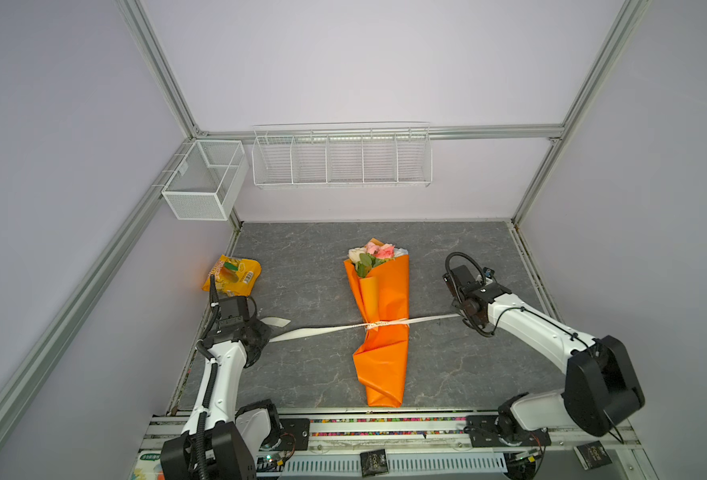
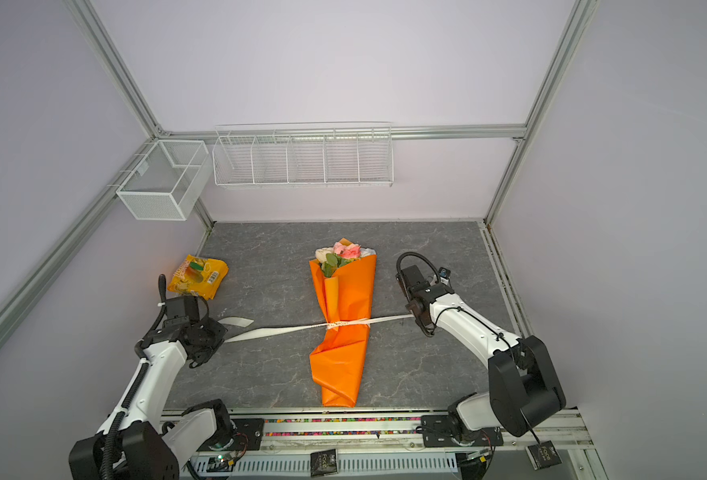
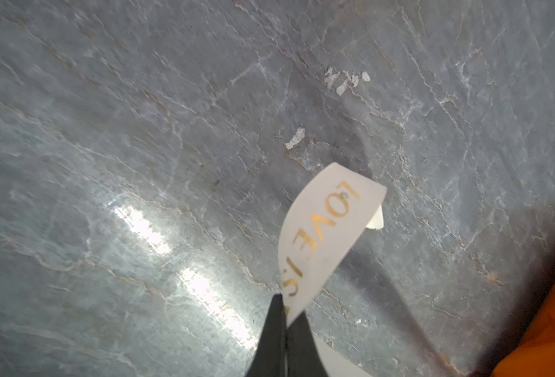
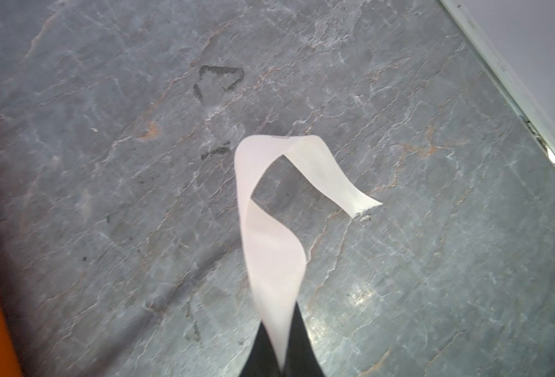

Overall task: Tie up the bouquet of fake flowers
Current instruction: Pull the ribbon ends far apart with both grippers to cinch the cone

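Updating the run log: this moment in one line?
left end effector: shut on ribbon | right end effector: shut on ribbon | ribbon: wrapped round bouquet

You face a robot lab cell: aluminium frame (image 1: 493,132) and plain walls (image 1: 364,62) around the tabletop (image 1: 302,257), wire rack (image 1: 341,162) above it.

Taut ribbon (image 1: 327,329) spans the counter (image 1: 468,365) side to side, pinched at its ends by left claw (image 3: 284,310) and right claw (image 4: 281,339). It crosses the bouquet (image 1: 385,291) mid-length and bars front-to-back passes. Snack bag (image 1: 233,274) lies just behind left claw. Bare counter flanks the bouquet, both beyond and before the ribbon.
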`<act>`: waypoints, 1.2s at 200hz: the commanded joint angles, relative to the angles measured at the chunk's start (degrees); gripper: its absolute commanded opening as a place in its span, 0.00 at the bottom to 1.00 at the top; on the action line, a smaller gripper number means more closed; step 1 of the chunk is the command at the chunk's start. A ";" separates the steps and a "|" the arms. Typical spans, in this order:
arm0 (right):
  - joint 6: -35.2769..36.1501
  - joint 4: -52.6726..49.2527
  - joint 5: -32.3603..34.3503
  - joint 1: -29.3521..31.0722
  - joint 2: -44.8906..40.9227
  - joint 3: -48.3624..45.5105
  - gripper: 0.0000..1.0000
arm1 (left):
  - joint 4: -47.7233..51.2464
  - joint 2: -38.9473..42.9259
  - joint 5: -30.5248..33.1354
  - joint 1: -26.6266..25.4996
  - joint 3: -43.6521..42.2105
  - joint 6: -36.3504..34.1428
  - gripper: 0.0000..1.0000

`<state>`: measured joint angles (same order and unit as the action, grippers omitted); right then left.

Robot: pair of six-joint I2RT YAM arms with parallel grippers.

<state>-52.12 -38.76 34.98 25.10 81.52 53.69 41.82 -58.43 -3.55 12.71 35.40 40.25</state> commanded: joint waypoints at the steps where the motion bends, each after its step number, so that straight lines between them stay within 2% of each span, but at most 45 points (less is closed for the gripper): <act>1: 2.90 -2.06 6.52 -1.55 0.16 0.77 0.06 | -0.95 -0.03 -0.17 2.00 0.27 -0.55 0.00; 6: 3.18 -2.54 7.90 -1.62 0.26 1.12 0.06 | -1.05 -0.18 -0.42 2.05 0.44 -0.71 0.00; 9: 3.32 -3.05 8.84 -1.58 0.41 1.34 0.06 | -1.20 -0.26 -0.59 4.14 0.52 -0.79 0.00; 27: 4.25 -5.21 14.38 -1.51 0.73 2.55 0.06 | -1.67 -1.59 -1.39 7.58 0.58 -1.00 0.00; 50: 5.93 -7.85 21.75 -1.38 1.36 3.71 0.06 | -4.02 -1.84 -3.28 14.44 -0.10 -2.63 0.00; 74: 7.40 -7.88 25.92 -1.46 1.19 3.14 0.06 | -2.28 -6.30 -3.18 15.44 2.36 -2.63 0.00; 89: 6.83 -8.49 27.91 -2.28 1.45 2.62 0.06 | -4.46 -6.55 -2.69 17.53 1.20 -2.95 0.00; 103: 6.95 -7.75 27.80 -2.93 1.32 1.72 0.06 | -5.64 -7.57 -5.52 20.85 0.59 -3.56 0.00; 128: 6.32 -7.51 28.89 -4.09 1.89 0.52 0.06 | -4.19 -9.21 -4.67 23.07 2.39 -4.76 0.00; 147: 7.23 -6.88 28.03 -7.02 2.06 0.20 0.06 | -4.92 -9.61 -4.96 26.88 3.03 -4.94 0.00; 188: 13.12 -1.53 24.93 -11.00 1.65 -0.43 0.06 | -4.49 -12.87 -6.53 29.71 2.92 -5.03 0.00; 201: 13.19 -1.73 26.72 -12.54 2.56 -0.27 0.06 | -4.23 -12.92 -6.87 31.46 3.34 -5.31 0.00; 222: 16.80 2.41 21.84 -15.04 2.64 -0.87 0.06 | -4.44 -13.61 -7.27 31.71 4.14 -5.88 0.00; 232: 20.48 4.27 17.93 -14.85 2.51 -0.45 0.06 | -6.81 -13.47 -13.06 31.31 3.46 -7.65 0.00; 240: 22.20 5.31 12.91 -14.57 2.09 -0.10 0.06 | -8.10 -13.67 -16.19 28.79 3.09 -8.05 0.00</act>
<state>-37.15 -38.37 55.11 10.74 83.66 53.69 39.03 -71.79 -14.46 43.51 37.08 35.00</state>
